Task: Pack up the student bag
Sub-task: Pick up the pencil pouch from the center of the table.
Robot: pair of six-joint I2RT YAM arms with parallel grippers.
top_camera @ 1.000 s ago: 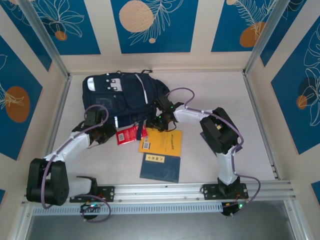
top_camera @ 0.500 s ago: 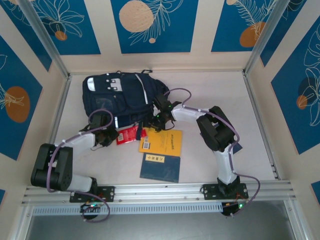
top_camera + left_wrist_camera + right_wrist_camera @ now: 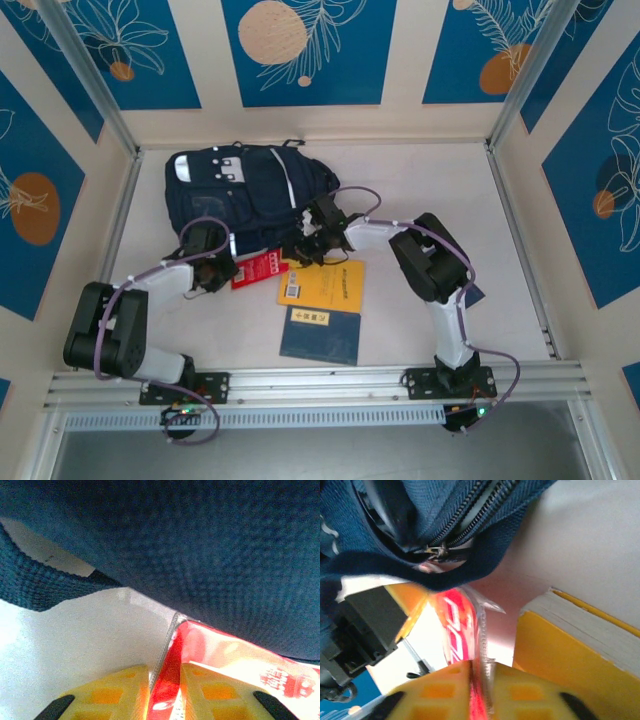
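Pinching red packet (image 3: 258, 268) at one end: left gripper (image 3: 222, 272) part-open at left edge, right gripper (image 3: 305, 250) clamping right edge. Finding student bag (image 3: 245, 190) at table's far left, zipper (image 3: 480, 507) just above packet. Likely best: levelling packet, feeding it edge-on under zipper flap, releasing one side only once inside, avoiding snagging on yellow book (image 3: 325, 283).

1. The overhead view is bright and even — shadows beside the large dark navy striped fabric backpack (image 3: 250, 190) are faint and soft.
2. Left wrist view: the pale tabletop (image 3: 65, 640) is washed out; the glossy red plastic packet (image 3: 235, 665) glares white, blurred.
3. Right wrist view: backlit and smeared — the packet is out of focus.
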